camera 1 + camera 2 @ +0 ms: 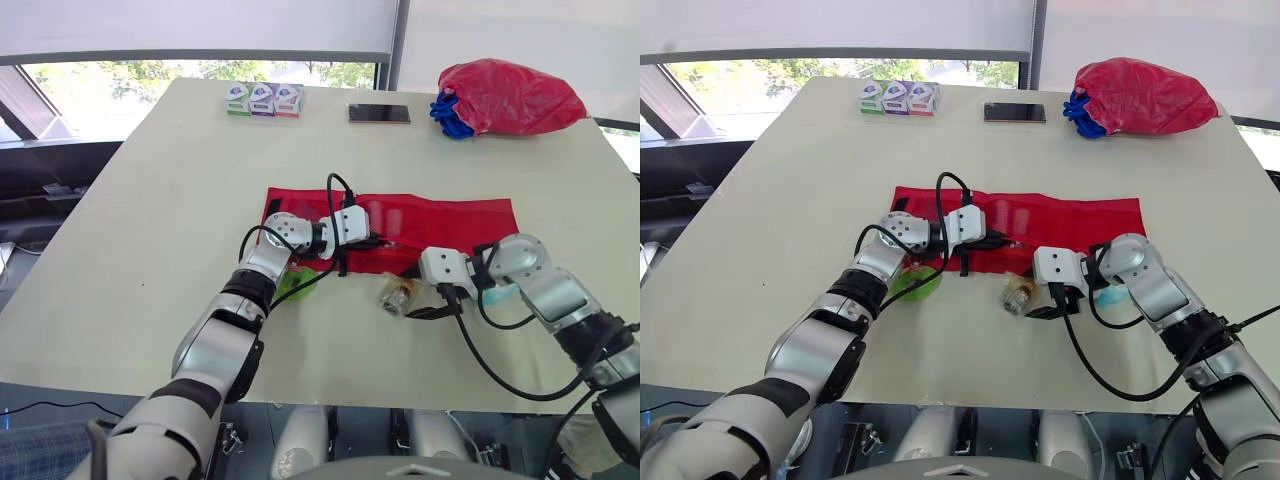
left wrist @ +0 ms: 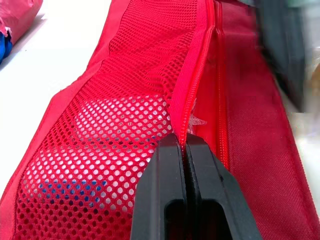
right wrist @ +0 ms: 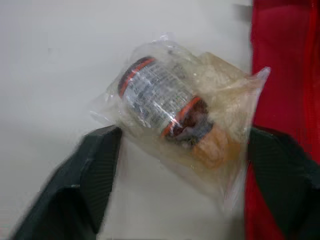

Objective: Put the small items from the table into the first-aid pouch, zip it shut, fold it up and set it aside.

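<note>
Right wrist view showed your right gripper (image 3: 184,134) with fingers spread, the bagged bottle (image 3: 159,102) lying between them, its long axis slanting across the gap. In the head views it sat at lower centre, just below the red pouch (image 1: 455,218). Your left gripper (image 2: 186,144) was pinched tight on the pouch's zipper edge.

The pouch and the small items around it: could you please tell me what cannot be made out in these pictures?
Green item: head views, partly hidden by the left arm and its cable.
Bluish item: head views, tucked under the right arm.
Bottle: its label, right wrist view, blurred behind its plastic bag.
Pouch: its contents, left wrist view, white and blue shapes veiled by mesh.
</note>
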Robot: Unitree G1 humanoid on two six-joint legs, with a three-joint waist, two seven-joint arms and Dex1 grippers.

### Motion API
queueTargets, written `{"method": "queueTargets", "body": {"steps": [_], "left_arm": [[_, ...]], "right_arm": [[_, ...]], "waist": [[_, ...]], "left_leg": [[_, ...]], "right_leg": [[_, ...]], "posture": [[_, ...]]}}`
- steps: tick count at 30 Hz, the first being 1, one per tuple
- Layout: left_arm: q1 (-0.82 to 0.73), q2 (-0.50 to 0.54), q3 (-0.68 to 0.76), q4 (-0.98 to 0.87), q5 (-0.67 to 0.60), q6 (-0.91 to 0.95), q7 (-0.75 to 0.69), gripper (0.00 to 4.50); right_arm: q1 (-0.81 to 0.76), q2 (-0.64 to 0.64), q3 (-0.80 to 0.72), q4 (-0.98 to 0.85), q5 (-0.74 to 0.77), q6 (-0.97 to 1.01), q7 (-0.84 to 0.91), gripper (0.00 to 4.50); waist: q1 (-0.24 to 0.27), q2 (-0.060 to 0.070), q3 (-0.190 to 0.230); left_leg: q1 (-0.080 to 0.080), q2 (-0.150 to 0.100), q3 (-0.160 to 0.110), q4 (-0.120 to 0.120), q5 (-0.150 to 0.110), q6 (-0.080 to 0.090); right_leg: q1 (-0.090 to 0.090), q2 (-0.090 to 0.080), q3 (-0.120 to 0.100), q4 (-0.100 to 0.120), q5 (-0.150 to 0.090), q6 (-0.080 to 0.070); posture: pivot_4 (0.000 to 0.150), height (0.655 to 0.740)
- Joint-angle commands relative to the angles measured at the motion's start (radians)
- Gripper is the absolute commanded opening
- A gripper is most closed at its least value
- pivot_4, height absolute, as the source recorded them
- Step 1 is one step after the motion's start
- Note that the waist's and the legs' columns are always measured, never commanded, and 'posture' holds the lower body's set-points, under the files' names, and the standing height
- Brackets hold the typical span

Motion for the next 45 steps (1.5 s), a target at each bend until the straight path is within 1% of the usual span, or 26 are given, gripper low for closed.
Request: {"method": "queueTargets", "body": {"steps": [1,2,3,4,5,7,10,13,15,17,19,22,25,29,35,38,41,45], "left_arm": [[0.01,0.004,0.009,-0.037,-0.006,0.002,0.005,0.0],[0.013,0.002,0.008,-0.042,-0.007,0.004,0.005,0.0],[0.015,0.0,0.007,-0.045,-0.008,0.007,0.005,0.0],[0.017,-0.002,0.007,-0.05,-0.008,0.01,0.005,0.0],[0.018,-0.004,0.006,-0.053,-0.009,0.012,0.006,0.0],[0.023,-0.008,0.007,-0.062,-0.013,0.016,0.005,0.0],[0.032,-0.015,0.007,-0.085,-0.02,0.03,0.001,0.0],[0.034,-0.02,0.008,-0.099,-0.022,0.041,0.0,0.0],[0.037,-0.024,0.007,-0.107,-0.024,0.045,-0.004,0.0],[0.045,-0.026,0.004,-0.123,-0.025,0.048,-0.009,0.0],[0.051,-0.028,0.003,-0.143,-0.026,0.057,-0.012,0.0],[0.057,-0.032,0.008,-0.169,-0.032,0.078,-0.009,0.0],[0.07,-0.04,0.004,-0.195,-0.035,0.097,-0.004,0.0],[0.094,-0.054,0.004,-0.239,-0.043,0.133,0.007,0.0],[0.177,-0.042,-0.014,-0.366,-0.056,0.183,-0.005,0.0],[0.188,-0.036,-0.023,-0.39,-0.052,0.191,-0.004,0.0],[0.185,-0.043,-0.029,-0.396,-0.053,0.196,0.003,0.0],[0.181,-0.054,-0.036,-0.398,-0.053,0.194,0.009,0.0]], "right_arm": [[0.047,-0.046,-0.065,-0.109,0.044,0.055,0.004,1.91],[0.066,-0.06,-0.077,-0.134,0.048,0.069,-0.001,1.69],[0.089,-0.075,-0.093,-0.16,0.053,0.087,-0.015,1.09],[0.109,-0.085,-0.108,-0.184,0.056,0.106,-0.031,0.68],[0.133,-0.095,-0.126,-0.209,0.061,0.121,-0.047,0.4],[0.183,-0.101,-0.169,-0.262,0.082,0.173,-0.089,0.39],[0.302,-0.04,-0.287,-0.417,0.134,0.374,-0.269,0.39],[0.369,0.013,-0.343,-0.543,0.134,0.536,-0.414,0.39],[0.373,0.074,-0.361,-0.613,0.129,0.674,-0.527,0.39],[0.383,0.133,-0.382,-0.682,0.149,0.765,-0.603,0.39],[0.38,0.206,-0.415,-0.753,0.167,0.939,-0.688,0.39],[0.364,0.273,-0.401,-0.815,0.162,1.12,-0.789,0.39],[0.334,0.353,-0.388,-0.829,0.148,1.255,-0.882,0.39],[0.293,0.429,-0.398,-0.782,0.106,1.292,-0.991,0.39],[0.203,0.599,-0.503,-0.719,0.065,1.301,-1.117,0.39],[0.19,0.661,-0.501,-0.705,0.05,1.303,-1.164,0.39],[0.181,0.72,-0.502,-0.665,0.03,1.265,-1.211,0.39],[0.135,0.797,-0.544,-0.57,0.007,1.175,-1.279,0.39]], "waist": [[0.001,0.0,0.0],[0.001,0.0,0.0],[0.001,0.0,0.0],[0.001,0.0,0.0],[0.001,0.0,0.0],[0.001,0.0,0.0],[0.003,0.0,0.0],[0.002,0.0,0.0],[0.002,0.0,0.0],[0.002,0.001,0.0],[0.002,0.001,0.0],[0.003,0.001,-0.001],[0.001,0.001,-0.001],[0.002,0.002,-0.001],[-0.001,0.003,-0.001],[0.0,0.003,-0.001],[-0.001,0.003,-0.002],[-0.002,0.003,-0.001]], "left_leg": [[0.0,0.0,0.0,0.0,0.0,0.0],[0.0,0.0,0.0,0.0,0.0,0.0],[0.0,0.0,0.0,0.0,0.0,0.0],[-0.001,0.0,0.0,0.0,0.0,0.0],[-0.001,0.0,0.0,0.0,0.0,0.0],[0.0,0.0,0.0,0.0,0.0,0.001],[0.0,0.001,-0.002,0.0,-0.001,0.001],[-0.001,0.002,-0.002,0.0,0.0,-0.001],[-0.001,0.002,-0.002,0.001,0.0,0.0],[-0.001,0.002,-0.002,0.001,-0.002,0.003],[-0.001,0.002,-0.003,0.001,-0.002,0.003],[-0.002,0.002,-0.004,0.001,-0.002,0.003],[-0.003,0.001,-0.004,0.001,-0.002,0.003],[-0.002,0.001,-0.004,0.001,-0.002,0.003],[-0.002,0.0,-0.004,0.001,-0.002,0.003],[-0.002,0.0,-0.005,0.001,-0.002,0.003],[-0.002,0.0,-0.005,0.001,-0.002,0.003],[-0.002,-0.001,-0.004,0.001,-0.002,0.003]], "right_leg": [[0.0,0.0,0.0,0.0,0.0,0.0],[0.0,0.0,0.0,0.0,0.0,0.0],[0.0,0.0,0.0,0.0,0.0,0.0],[0.0,-0.001,0.0,0.0,0.0,0.0],[0.0,-0.001,0.0,0.0,0.0,0.0],[0.0,-0.001,0.0,0.0,0.0,0.0],[0.0,-0.001,-0.001,0.0,0.0,0.0],[0.0,-0.001,-0.001,0.0,0.0,0.0],[0.0,-0.001,-0.001,0.0,0.0,0.0],[0.0,-0.001,-0.001,0.0,0.0,0.0],[0.0,-0.001,-0.001,0.0,0.0,0.0],[0.0,-0.001,-0.003,0.0,0.0,0.0],[0.0,-0.002,-0.003,0.0,0.0,0.0],[0.0,-0.001,-0.003,0.0,0.0,0.0],[0.0,-0.001,-0.003,0.0,0.0,0.0],[0.0,0.0,-0.003,0.001,0.0,0.0],[0.0,0.0,-0.003,0.001,0.0,0.0],[0.0,0.0,-0.003,0.001,0.0,0.0]], "posture": [[0.15,0.74],[0.15,0.74],[0.15,0.74],[0.15,0.74],[0.15,0.74],[0.15,0.74],[0.15,0.74],[0.15,0.74],[0.15,0.74],[0.15,0.74],[0.15,0.74],[0.15,0.74],[0.15,0.74],[0.15,0.74],[0.15,0.74],[0.15,0.74],[0.15,0.74],[0.15,0.74]]}}
